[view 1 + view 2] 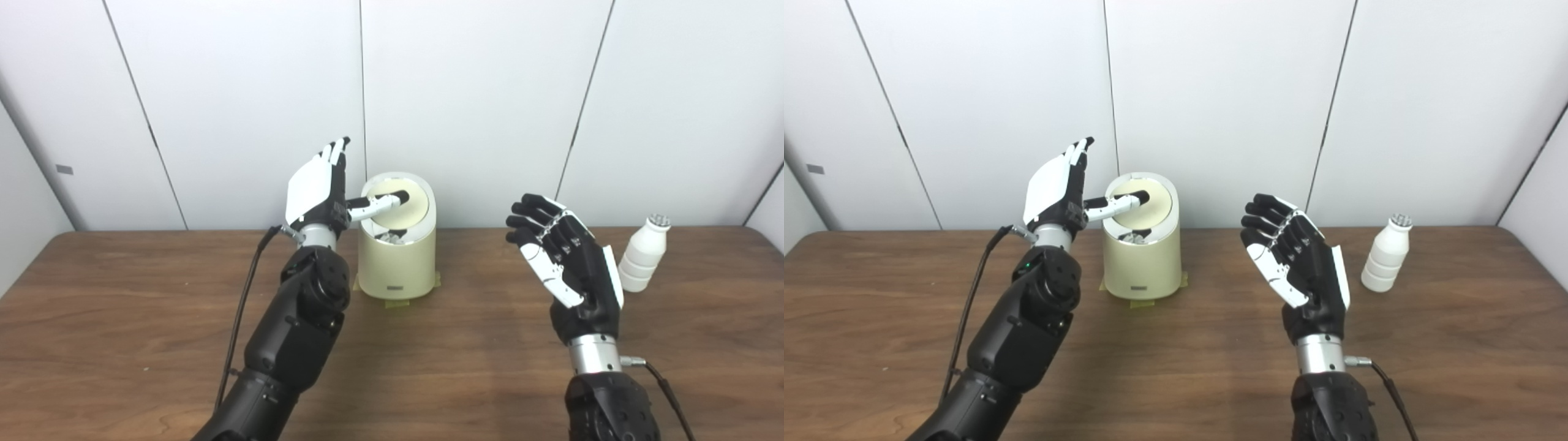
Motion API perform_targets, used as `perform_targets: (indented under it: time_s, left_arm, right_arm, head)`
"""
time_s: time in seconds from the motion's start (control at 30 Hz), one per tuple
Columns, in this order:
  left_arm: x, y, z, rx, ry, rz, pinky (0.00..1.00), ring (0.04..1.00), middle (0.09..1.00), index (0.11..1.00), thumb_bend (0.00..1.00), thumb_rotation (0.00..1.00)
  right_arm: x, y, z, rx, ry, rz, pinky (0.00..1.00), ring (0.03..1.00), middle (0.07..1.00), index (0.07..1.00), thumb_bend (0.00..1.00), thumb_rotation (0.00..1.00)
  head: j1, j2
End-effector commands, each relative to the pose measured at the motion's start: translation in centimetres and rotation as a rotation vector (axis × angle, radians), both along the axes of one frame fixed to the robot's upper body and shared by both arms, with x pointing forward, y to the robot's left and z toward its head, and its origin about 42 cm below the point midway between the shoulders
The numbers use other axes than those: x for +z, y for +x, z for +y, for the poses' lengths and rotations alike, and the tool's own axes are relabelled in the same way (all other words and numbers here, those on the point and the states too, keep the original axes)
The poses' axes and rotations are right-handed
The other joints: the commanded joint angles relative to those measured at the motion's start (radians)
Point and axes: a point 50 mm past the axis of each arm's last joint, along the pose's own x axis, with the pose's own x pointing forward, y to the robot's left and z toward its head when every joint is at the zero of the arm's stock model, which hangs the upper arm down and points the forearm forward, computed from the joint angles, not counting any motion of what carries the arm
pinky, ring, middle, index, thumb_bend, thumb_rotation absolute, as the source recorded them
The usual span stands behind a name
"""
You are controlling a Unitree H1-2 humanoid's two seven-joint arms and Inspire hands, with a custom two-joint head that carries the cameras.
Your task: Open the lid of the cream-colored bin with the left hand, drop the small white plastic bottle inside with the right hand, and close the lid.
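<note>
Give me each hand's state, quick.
Left hand: open, thumb on the bin lid.
Right hand: partly closed, empty, bottle untouched.

The table (153, 343) has lots of bare wood near the front and on the far left, so a hand can move there with nothing in the way. The bin (397, 257) stands far back in the middle, close to the wall (478, 92), so there is little room behind it. The left hand (318, 190) is up beside the bin's left side, and its thumb lies across the tilted lid (401, 205), blocking part of the top. The right hand (566, 257) is partly closed, holding nothing, between the bin and the bottle (643, 254). The bottle stands just right of that hand. Bare table lies between the bin and the right hand.
</note>
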Motion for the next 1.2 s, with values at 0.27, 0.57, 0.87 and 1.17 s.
perform_targets:
  time_s: [0.27, 0.57, 0.87, 1.17]
  left_arm:
    - [3.5, 1.1, -0.6, 0.017, 0.053, -0.098, 1.0, 1.0, 1.0, 1.0, 0.91, 0.41]
    - [2.5, 1.1, 0.0, 0.033, 0.177, -0.093, 1.0, 1.0, 1.0, 1.0, 0.97, 0.2]
    - [2.2, 0.7, 0.1, 0.037, 0.332, -0.153, 1.0, 1.0, 1.0, 1.0, 0.95, 0.13]
    - [1.7, 0.2, 0.0, 0.068, 0.54, -0.256, 1.0, 1.0, 1.0, 1.0, 1.0, 0.17]
  right_arm:
    - [2.3, 0.4, 0.7, 0.017, 0.003, -0.084, 0.6, 0.667, 0.682, 0.672, 0.36, 0.3]
    - [2.6, 0.3, 0.7, 0.018, 0.009, -0.092, 0.61, 0.669, 0.681, 0.669, 0.36, 0.27]
    - [2.8, 0.3, 0.8, 0.021, -0.001, -0.086, 0.6, 0.663, 0.679, 0.663, 0.37, 0.29]
    - [2.9, 0.3, 0.9, 0.027, -0.008, -0.087, 0.6, 0.661, 0.678, 0.665, 0.37, 0.29]
  head:
    - [-0.005, 0.003]
    - [-0.009, 0.006]
    - [-0.012, 0.013]
    - [-0.014, 0.019]
